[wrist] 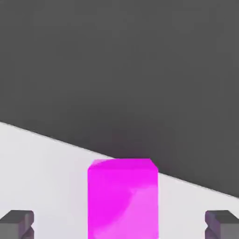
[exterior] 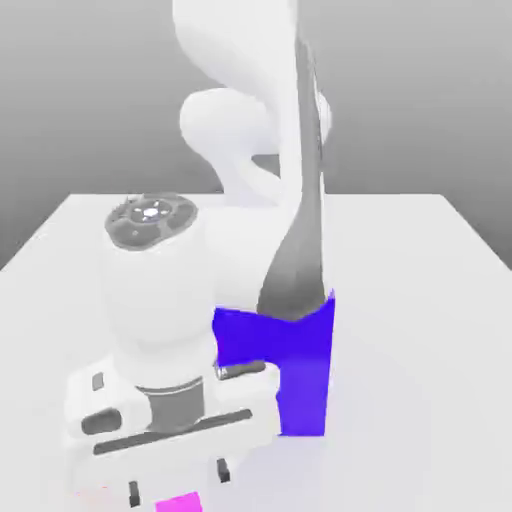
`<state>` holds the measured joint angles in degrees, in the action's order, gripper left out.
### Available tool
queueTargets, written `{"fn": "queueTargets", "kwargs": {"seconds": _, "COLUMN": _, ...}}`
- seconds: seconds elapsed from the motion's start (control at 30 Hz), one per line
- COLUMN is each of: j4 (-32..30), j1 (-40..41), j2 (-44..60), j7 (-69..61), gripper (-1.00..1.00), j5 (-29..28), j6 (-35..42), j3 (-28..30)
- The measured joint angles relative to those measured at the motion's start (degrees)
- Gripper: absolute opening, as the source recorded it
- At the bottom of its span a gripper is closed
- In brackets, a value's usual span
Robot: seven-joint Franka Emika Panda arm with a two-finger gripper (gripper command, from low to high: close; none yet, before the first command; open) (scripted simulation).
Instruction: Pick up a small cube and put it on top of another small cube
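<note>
Low over the white table (exterior: pixel 420 260), the gripper (exterior: pixel 178 482) hung with its fingers pointing down and spread wide — nothing was held between them. Directly beneath it, at the near edge of the exterior view, sat the small cube (exterior: pixel 179 503), magenta-pink, resting on the table with a gap either side. From the hand view the small cube (wrist: pixel 122 198) lay centred between the two dark fingertips (wrist: pixel 17 223), each standing well clear of its sides. Behind the hand, toward the exterior view's right, stood the big blue-violet block (exterior: pixel 300 370) — upright on the table, apart from the cube and partly hidden by the white arm (exterior: pixel 160 290).
</note>
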<state>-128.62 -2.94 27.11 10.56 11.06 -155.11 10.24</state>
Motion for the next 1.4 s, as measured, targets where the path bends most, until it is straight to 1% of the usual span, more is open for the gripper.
{"fn": "queueTargets", "kwargs": {"seconds": 0.03, "j4": 0.5, "j1": 0.6, "j2": 2.1, "j7": -0.5, "gripper": 0.00, "j5": 0.6, "j6": -1.6, "j3": -0.7}}
{"fn": "queueTargets", "kwargs": {"seconds": 0.07, "j4": 0.8, "j1": 1.0, "j2": 3.5, "j7": -0.8, "gripper": -1.00, "j5": 1.1, "j6": -2.6, "j3": -1.2}}
{"fn": "queueTargets", "kwargs": {"seconds": 0.27, "j4": 0.9, "j1": 1.2, "j2": 4.1, "j7": -1.0, "gripper": -1.00, "j5": 1.3, "j6": -3.0, "j3": -1.5}}
{"fn": "queueTargets", "kwargs": {"seconds": 0.43, "j4": -0.9, "j1": -0.6, "j2": -3.7, "j7": 0.9, "gripper": -1.00, "j5": -1.7, "j6": 2.9, "j3": 1.0}}
{"fn": "queueTargets", "kwargs": {"seconds": 0.63, "j4": -6.1, "j1": -0.2, "j2": -16.2, "j7": -5.5, "gripper": -1.00, "j5": -13.1, "j6": 8.2, "j3": 5.6}}
{"fn": "queueTargets", "kwargs": {"seconds": 0.8, "j4": -10.9, "j1": 3.0, "j2": -25.5, "j7": -14.2, "gripper": -1.00, "j5": -20.5, "j6": 11.5, "j3": 7.7}}
{"fn": "queueTargets", "kwargs": {"seconds": 0.97, "j4": -16.1, "j1": 5.5, "j2": -32.9, "j7": -25.2, "gripper": -1.00, "j5": -24.9, "j6": 13.1, "j3": 9.3}}
{"fn": "queueTargets", "kwargs": {"seconds": 1.2, "j4": -24.4, "j1": 6.7, "j2": -39.5, "j7": -42.9, "gripper": -1.00, "j5": -27.9, "j6": 11.9, "j3": 13.4}}
{"fn": "queueTargets", "kwargs": {"seconds": 1.4, "j4": -32.0, "j1": 5.3, "j2": -41.4, "j7": -59.0, "gripper": -1.00, "j5": -28.2, "j6": 7.2, "j3": 17.6}}
